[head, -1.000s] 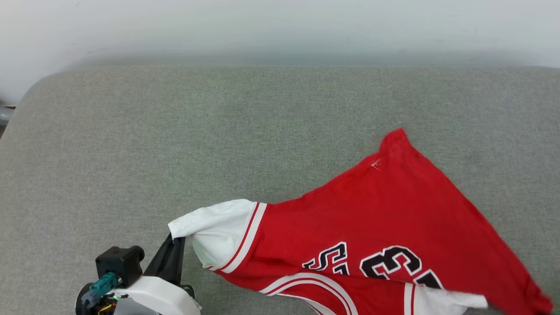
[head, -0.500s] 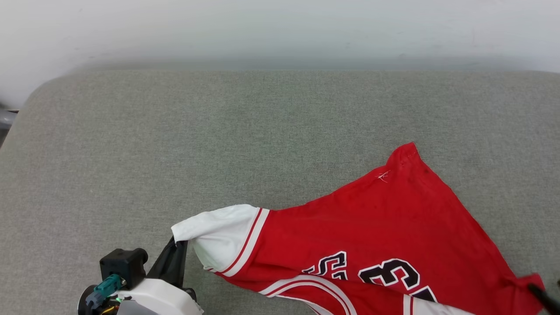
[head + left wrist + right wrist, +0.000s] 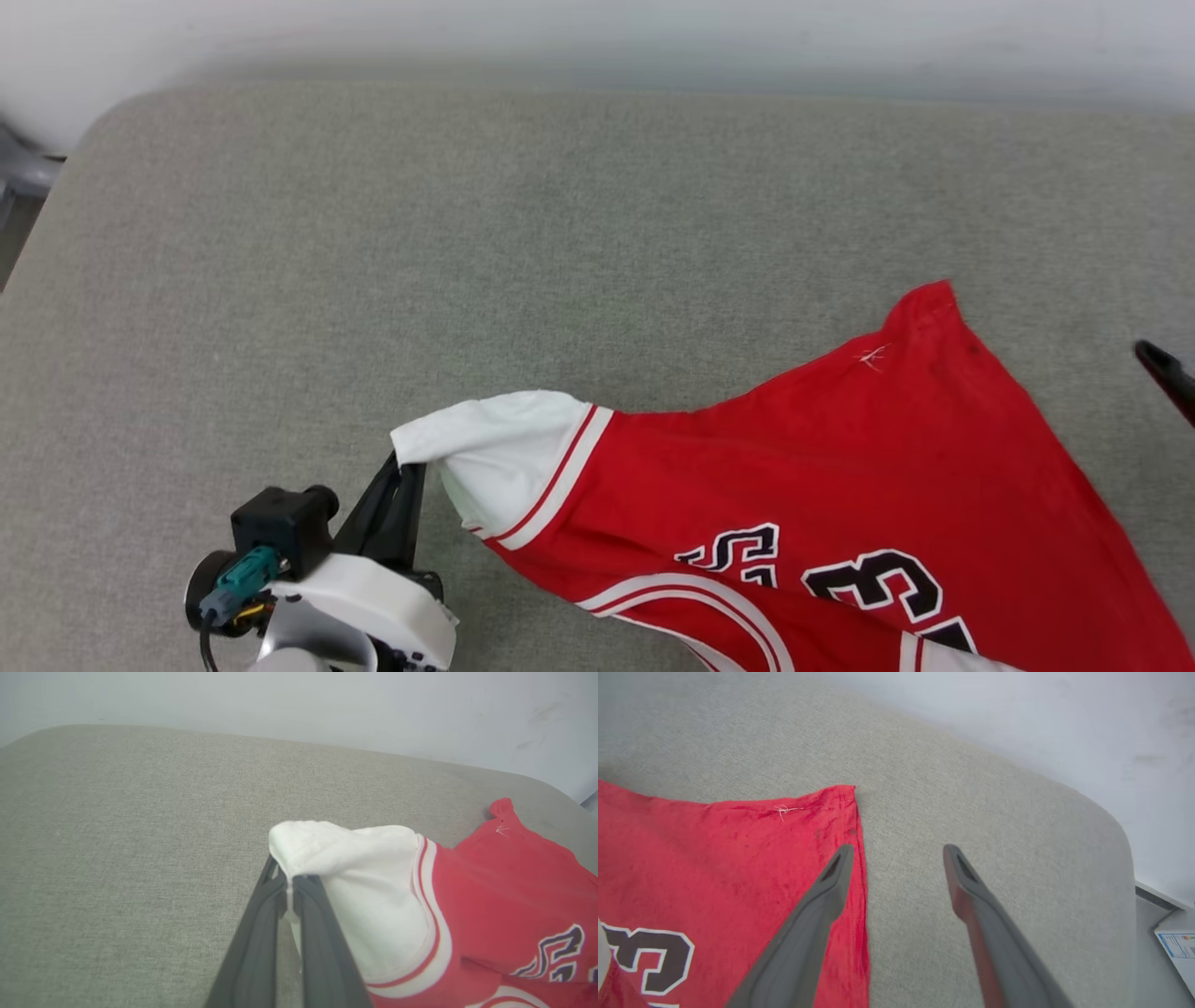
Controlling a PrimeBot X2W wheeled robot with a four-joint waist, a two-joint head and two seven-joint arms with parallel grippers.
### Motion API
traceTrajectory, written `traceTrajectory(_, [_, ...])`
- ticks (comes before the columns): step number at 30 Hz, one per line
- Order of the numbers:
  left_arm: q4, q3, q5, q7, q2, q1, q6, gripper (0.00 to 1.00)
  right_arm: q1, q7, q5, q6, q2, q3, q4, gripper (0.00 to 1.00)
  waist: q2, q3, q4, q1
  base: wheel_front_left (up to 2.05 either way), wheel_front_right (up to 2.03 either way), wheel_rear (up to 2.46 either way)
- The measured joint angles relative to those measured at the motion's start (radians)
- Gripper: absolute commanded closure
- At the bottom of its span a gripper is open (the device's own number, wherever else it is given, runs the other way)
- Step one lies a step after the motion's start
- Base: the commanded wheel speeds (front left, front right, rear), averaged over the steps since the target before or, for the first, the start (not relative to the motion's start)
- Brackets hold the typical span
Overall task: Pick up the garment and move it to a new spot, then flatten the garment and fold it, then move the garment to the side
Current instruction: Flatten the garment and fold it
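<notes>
**Sleeve edge pinched between dark fingers**

The left gripper [image 3: 290,884] has its two fingers pressed together on the edge of the white sleeve [image 3: 364,891] of the red T-shirt [image 3: 504,882]. Red-and-white stripe trim runs along the sleeve seam. Black lettering [image 3: 556,952] with white outline shows at the lower right. The shirt lies on a grey fabric cushion [image 3: 117,835], with a pale wall [image 3: 280,700] behind.

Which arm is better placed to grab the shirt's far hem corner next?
Right, probably. The right gripper is open, one finger over the shirt by that corner. The left gripper is shut on the white sleeve.
</notes>
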Motion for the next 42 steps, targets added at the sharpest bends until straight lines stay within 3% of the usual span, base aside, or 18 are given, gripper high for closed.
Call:
traceTrajectory(5, [-0.008, -0.013, 0.022, 0.004, -0.02, -0.048, -0.007, 1.0, -0.18, 0.153, -0.017, 0.0, -0.014, 0.163, 0.025, 0.0, 0.0, 0.052, 0.029, 0.0001, 0.0, 0.0, 0.0])
traceTrajectory(11, [-0.008, -0.025, 0.04, 0.004, -0.045, -0.101, -0.018, 1.0, -0.398, 0.314, -0.019, 0.0, -0.002, 0.35, 0.151, 0.0, 0.0, 0.115, 0.065, 0.0, 0.0, 0.0, 0.0])
traceTrajectory(17, [0.005, -0.03, 0.055, 0.003, -0.07, -0.142, -0.033, 1.0, -0.593, 0.32, -0.042, 0.0, 0.063, 0.501, 0.35, 0.0, -0.0001, 0.188, 0.107, 0.0001, 0.0, 0.0, 0.0])
traceTrajectory(26, [0.034, -0.027, 0.063, -0.002, -0.096, -0.16, -0.049, 1.0, -0.635, 0.258, 0.0, -0.001, 0.074, 0.627, 0.5, 0.0, 0.0, 0.221, 0.131, -0.0001, 0.0, 0.0, 0.0])
traceTrajectory(27, [0.037, -0.026, 0.063, -0.002, -0.097, -0.16, -0.051, 1.0, -0.636, 0.243, 0.011, -0.002, 0.073, 0.633, 0.509, 0.6, 0.0, 0.22, 0.13, -0.0001, 0.0, 0.0, 0.0])
traceTrajectory(28, [0.04, -0.025, 0.062, -0.002, -0.097, -0.16, -0.051, 1.0, -0.638, 0.225, 0.021, -0.002, 0.074, 0.641, 0.516, 0.95, 0.0, 0.218, 0.127, -0.0001, 0.0, 0.0, 0.0])
traceTrajectory(29, [0.044, -0.022, 0.062, -0.003, -0.097, -0.16, -0.051, 1.0, -0.639, 0.207, 0.027, -0.002, 0.076, 0.651, 0.52, 1.0, 0.0, 0.214, 0.124, -0.0001, 0.0, 0.0, 0.0])
traceTrajectory(34, [0.062, -0.019, 0.062, -0.006, -0.091, -0.159, -0.064, 1.0, -0.653, 0.079, 0.058, 0.0, 0.096, 0.69, 0.531, 1.0, 0.0, 0.179, 0.104, 0.0, 0.0, 0.0, 0.0])
traceTrajectory(42, [0.069, -0.001, 0.072, 0.0, -0.038, -0.17, -0.071, 1.0, -0.659, -0.136, 0.092, 0.0, 0.068, 0.694, 0.485, 1.0, 0.0, 0.079, 0.064, -0.0001, 0.0, 0.0, 0.0])
